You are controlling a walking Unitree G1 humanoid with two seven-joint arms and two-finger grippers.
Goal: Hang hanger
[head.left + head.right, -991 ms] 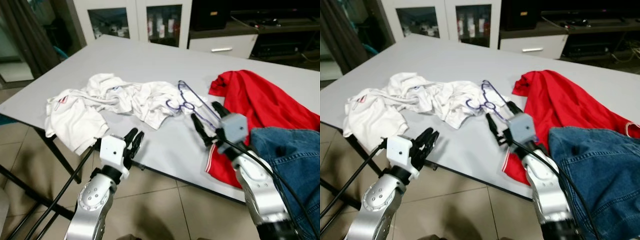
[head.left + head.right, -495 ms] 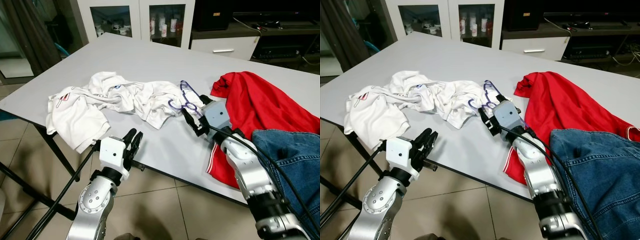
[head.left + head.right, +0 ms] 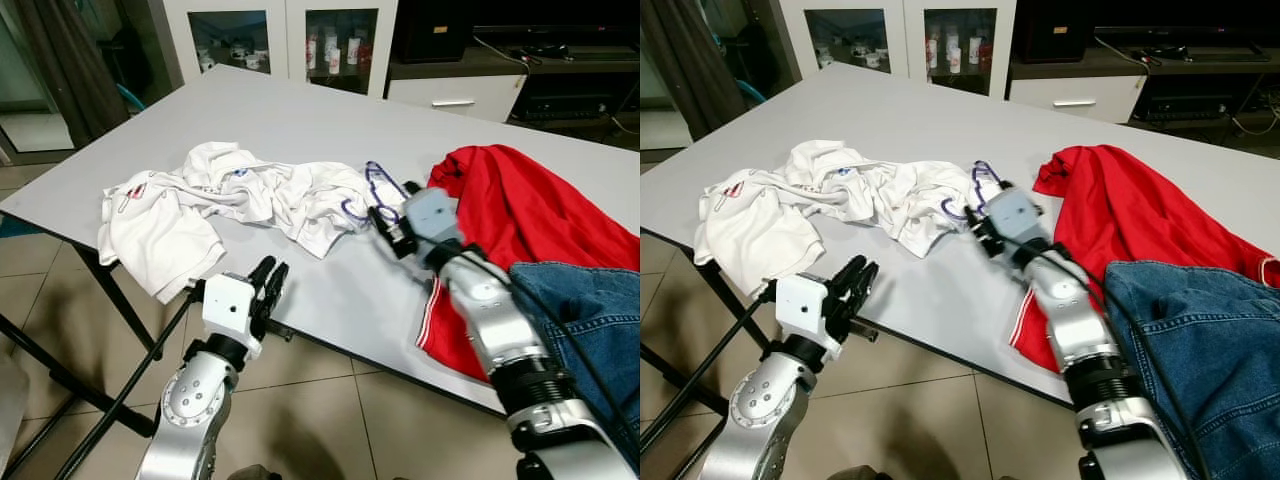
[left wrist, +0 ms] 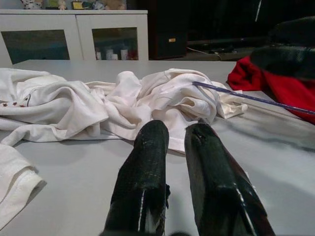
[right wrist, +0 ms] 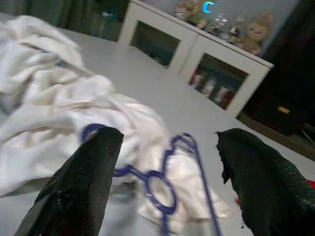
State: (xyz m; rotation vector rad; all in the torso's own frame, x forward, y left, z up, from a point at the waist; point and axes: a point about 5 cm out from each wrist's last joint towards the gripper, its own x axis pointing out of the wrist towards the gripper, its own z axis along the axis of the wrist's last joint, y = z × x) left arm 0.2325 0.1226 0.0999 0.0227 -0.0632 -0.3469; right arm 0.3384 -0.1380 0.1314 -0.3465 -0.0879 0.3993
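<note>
Left end effector [image 3: 268, 283]: fingers nearly together, empty, held at the near edge of the surface [image 3: 300, 120], well apart from the work.
White garments [image 3: 230, 195]: crumpled heap, mid-surface.
Hanger [image 3: 372, 192]: blue wire, lying partly on the white heap's right end; long axis runs from near to far, tilting left. Which end bears the hook, cannot tell.
Right end effector [image 3: 392, 222]: the nearer arm, fingers spread wide, empty, hanger directly ahead between them.
Red garment [image 3: 520, 220]; denim [image 3: 590, 320]: far right.
</note>
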